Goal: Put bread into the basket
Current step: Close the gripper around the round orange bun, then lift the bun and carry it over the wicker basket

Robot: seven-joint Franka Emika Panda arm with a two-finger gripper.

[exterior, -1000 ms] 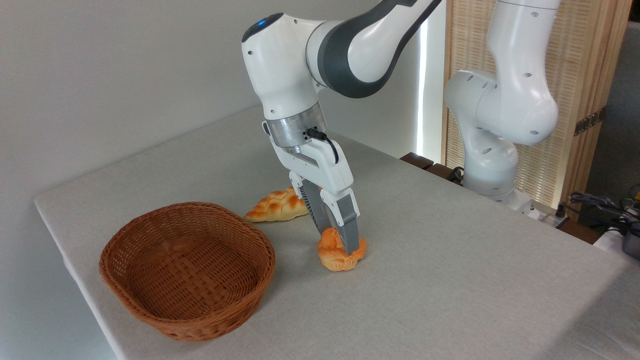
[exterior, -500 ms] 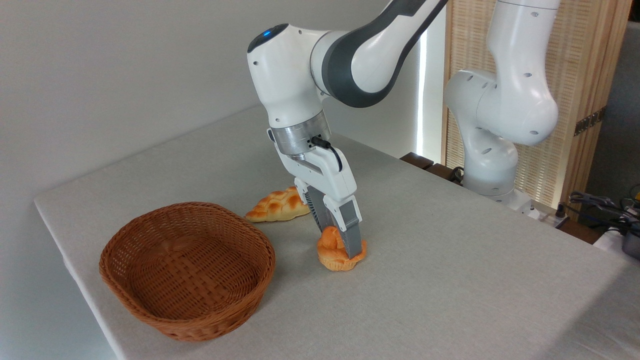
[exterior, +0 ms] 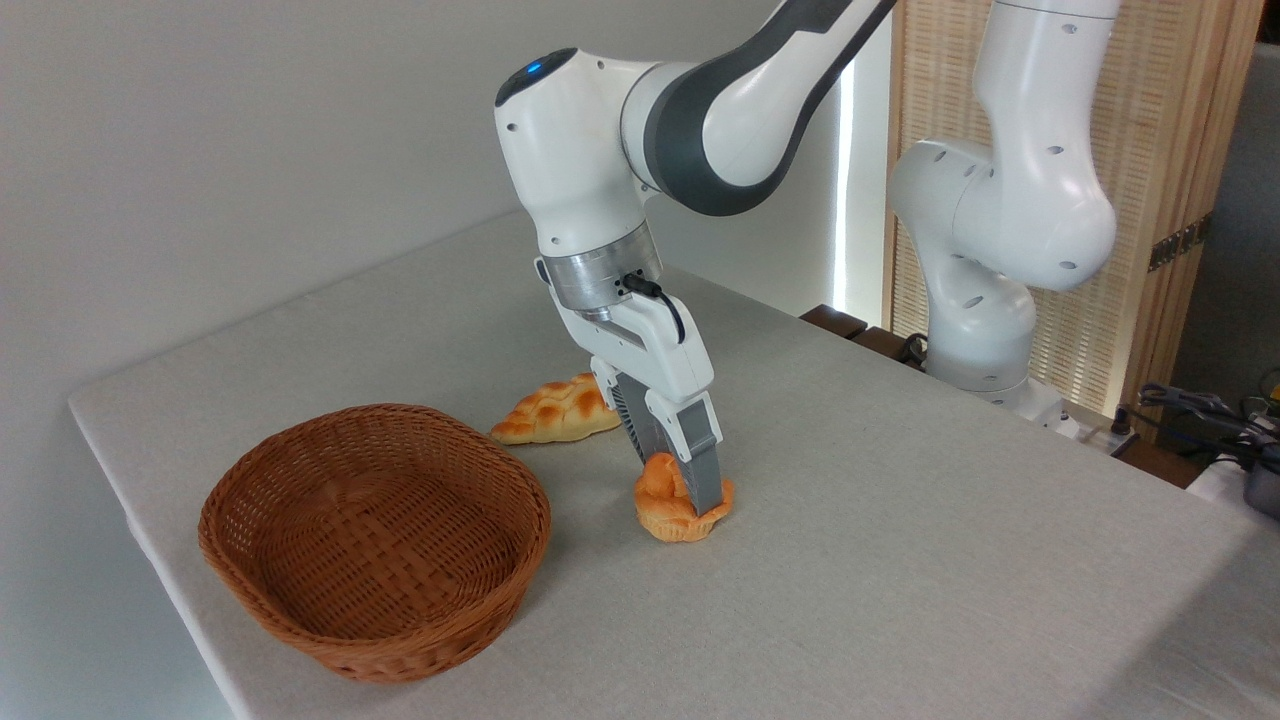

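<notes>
Over on the lower left sits the basket (exterior: pixel 375 540), with nothing in it. Behind it lies a long braided loaf (exterior: pixel 553 410), partly hidden by the gripper (exterior: pixel 690 487). Near the middle, the gripper's two grey fingers (exterior: pixel 703 470) straddle the bread (exterior: pixel 682 508), which rests on the table (exterior: pixel 900 560). No writing can be read anywhere.

Basket (exterior: pixel 375 540) left on table (exterior: pixel 900 560); bread (exterior: pixel 675 510) right of it; loaf (exterior: pixel 553 410) apparently behind both.

Near finger (exterior: pixel 703 470) hides the bun's (exterior: pixel 665 510) middle; arm's top cropped
</notes>
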